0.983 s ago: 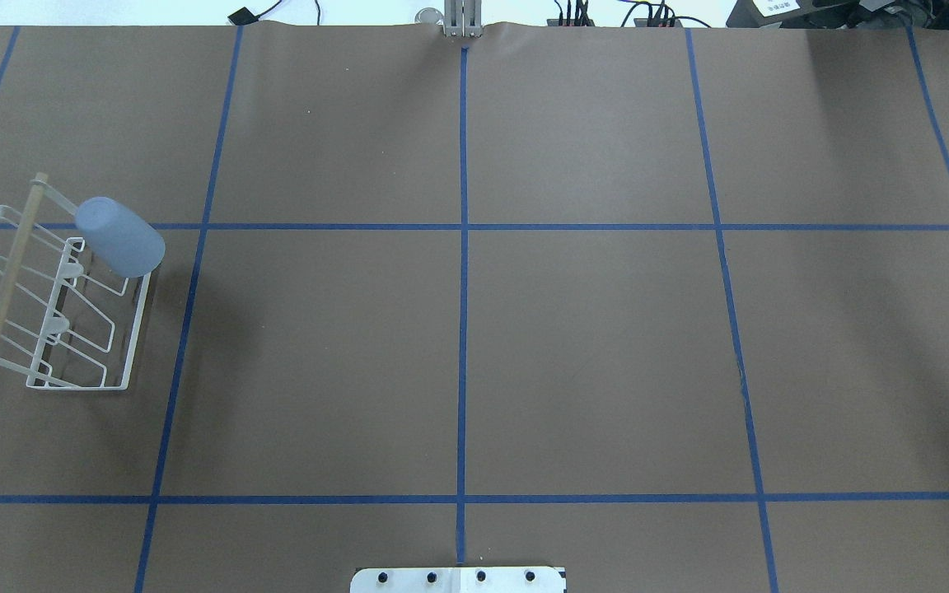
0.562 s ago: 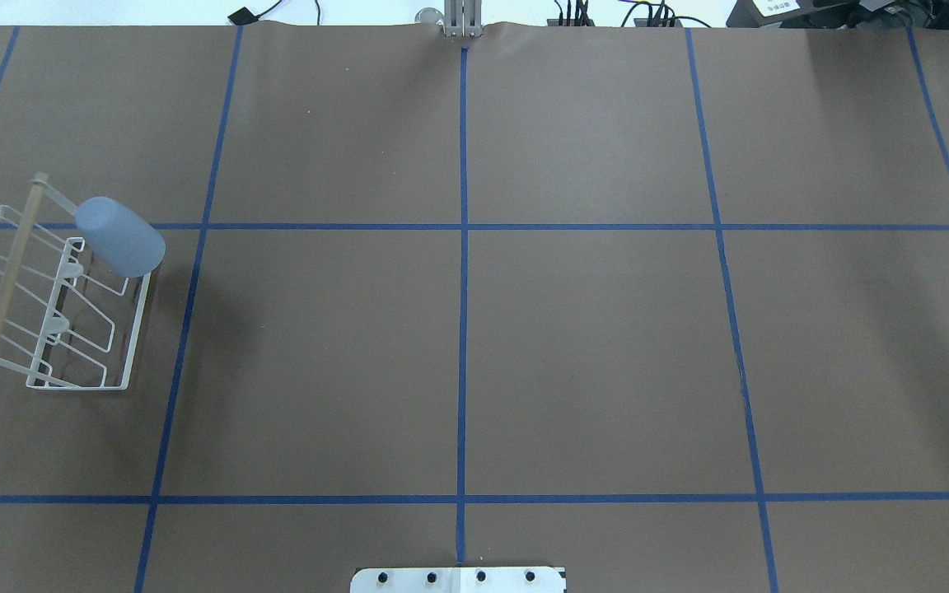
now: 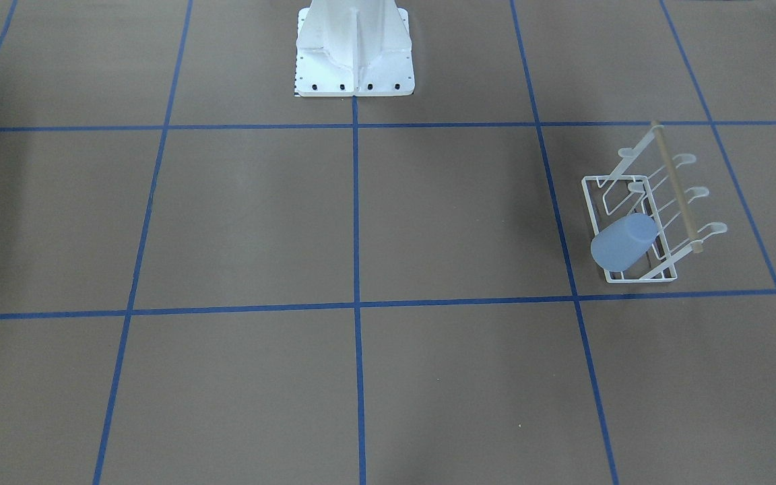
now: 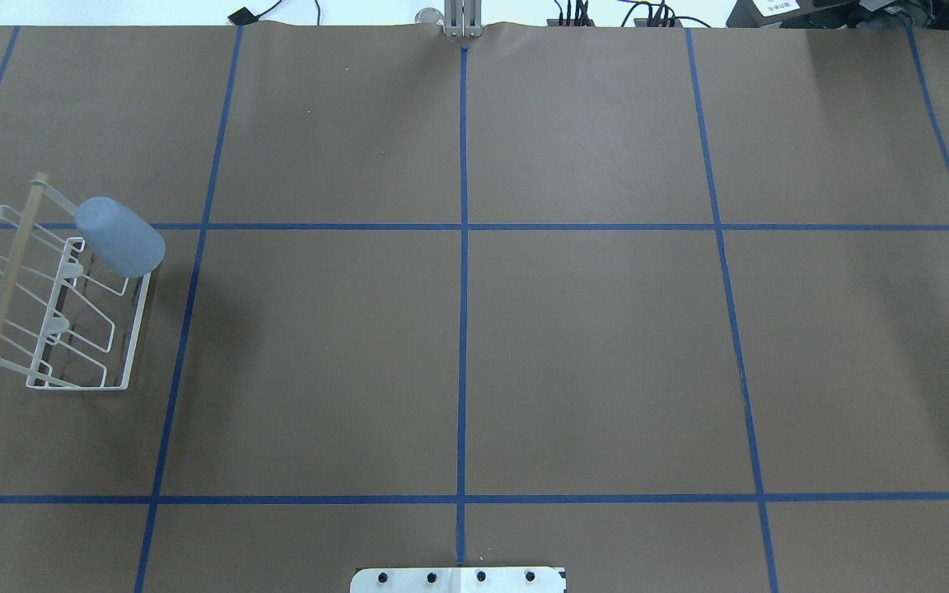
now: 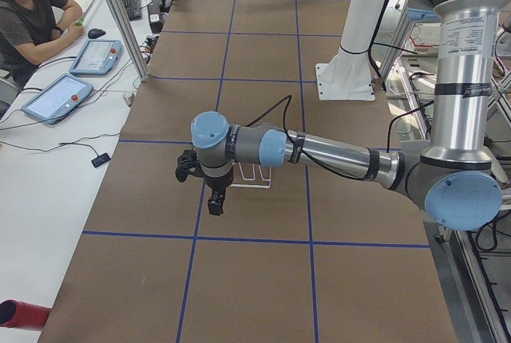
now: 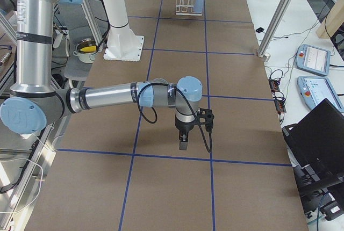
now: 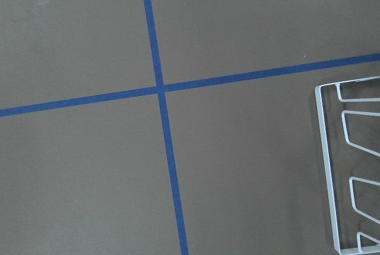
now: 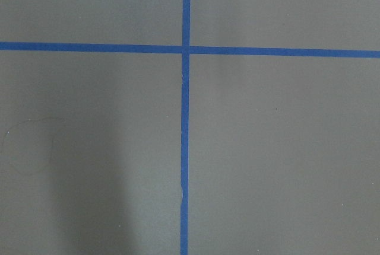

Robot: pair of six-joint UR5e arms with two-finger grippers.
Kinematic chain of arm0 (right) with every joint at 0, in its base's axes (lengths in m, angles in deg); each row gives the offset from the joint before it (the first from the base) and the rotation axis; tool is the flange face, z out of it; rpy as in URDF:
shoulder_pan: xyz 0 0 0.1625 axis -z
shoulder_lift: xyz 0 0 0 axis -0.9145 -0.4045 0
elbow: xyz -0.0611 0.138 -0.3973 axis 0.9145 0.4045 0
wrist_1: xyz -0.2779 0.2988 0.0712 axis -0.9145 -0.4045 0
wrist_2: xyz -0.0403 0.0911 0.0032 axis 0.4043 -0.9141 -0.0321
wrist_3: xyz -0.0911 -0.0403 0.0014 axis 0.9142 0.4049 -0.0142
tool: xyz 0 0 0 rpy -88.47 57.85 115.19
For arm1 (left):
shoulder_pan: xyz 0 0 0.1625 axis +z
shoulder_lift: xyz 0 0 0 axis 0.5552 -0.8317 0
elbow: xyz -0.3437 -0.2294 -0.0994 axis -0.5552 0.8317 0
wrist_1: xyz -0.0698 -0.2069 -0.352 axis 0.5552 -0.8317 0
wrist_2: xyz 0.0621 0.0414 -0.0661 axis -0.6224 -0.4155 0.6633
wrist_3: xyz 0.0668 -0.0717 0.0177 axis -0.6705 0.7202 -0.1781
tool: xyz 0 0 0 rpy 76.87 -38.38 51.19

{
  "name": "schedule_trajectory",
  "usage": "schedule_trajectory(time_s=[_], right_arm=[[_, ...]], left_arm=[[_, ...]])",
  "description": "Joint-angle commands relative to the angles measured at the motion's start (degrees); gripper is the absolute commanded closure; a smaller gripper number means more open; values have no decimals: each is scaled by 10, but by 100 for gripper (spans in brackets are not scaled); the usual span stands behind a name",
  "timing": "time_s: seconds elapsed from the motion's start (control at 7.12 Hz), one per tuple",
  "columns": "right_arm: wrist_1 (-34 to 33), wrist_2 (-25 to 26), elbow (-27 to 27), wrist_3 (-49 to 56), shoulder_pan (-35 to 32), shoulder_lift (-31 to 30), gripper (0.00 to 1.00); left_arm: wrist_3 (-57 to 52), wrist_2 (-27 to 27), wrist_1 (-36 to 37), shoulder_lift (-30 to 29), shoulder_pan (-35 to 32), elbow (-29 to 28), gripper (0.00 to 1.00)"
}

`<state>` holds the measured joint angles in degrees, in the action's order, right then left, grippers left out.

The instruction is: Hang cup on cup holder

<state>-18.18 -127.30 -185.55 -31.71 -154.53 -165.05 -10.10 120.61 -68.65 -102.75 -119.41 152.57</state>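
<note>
The light blue cup [image 4: 120, 239] hangs upside down and tilted on a far prong of the white wire cup holder [image 4: 138, 329], at the table's left. Both also show in the front-facing view, the cup [image 3: 620, 244] at the near end of the holder [image 3: 640, 279]. The holder's tan wooden rod [image 4: 11, 272] runs along its outer side. My left gripper [image 5: 215, 203] hangs above the table near the holder and touches nothing. My right gripper [image 6: 183, 144] hangs over bare table far from it. Both show only in the side views, so I cannot tell whether they are open or shut.
The brown table cover carries a grid of blue tape lines [image 4: 463, 329]. The robot's white base [image 3: 354, 47] stands at the table's robot side. The holder's base frame [image 7: 325, 148] shows at the right edge of the left wrist view. An operator [image 5: 32, 16] sits beyond the far edge.
</note>
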Motion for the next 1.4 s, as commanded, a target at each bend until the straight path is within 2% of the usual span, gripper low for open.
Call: schedule_trajectory(time_s=[0.0, 1.26], right_arm=[[0, -5, -4, 18, -1, 7, 0], [0, -31, 2, 58, 0, 6, 0]], left_arm=[[-1, 0, -1, 1, 0, -8, 1], [1, 1, -22, -6, 1, -10, 1]])
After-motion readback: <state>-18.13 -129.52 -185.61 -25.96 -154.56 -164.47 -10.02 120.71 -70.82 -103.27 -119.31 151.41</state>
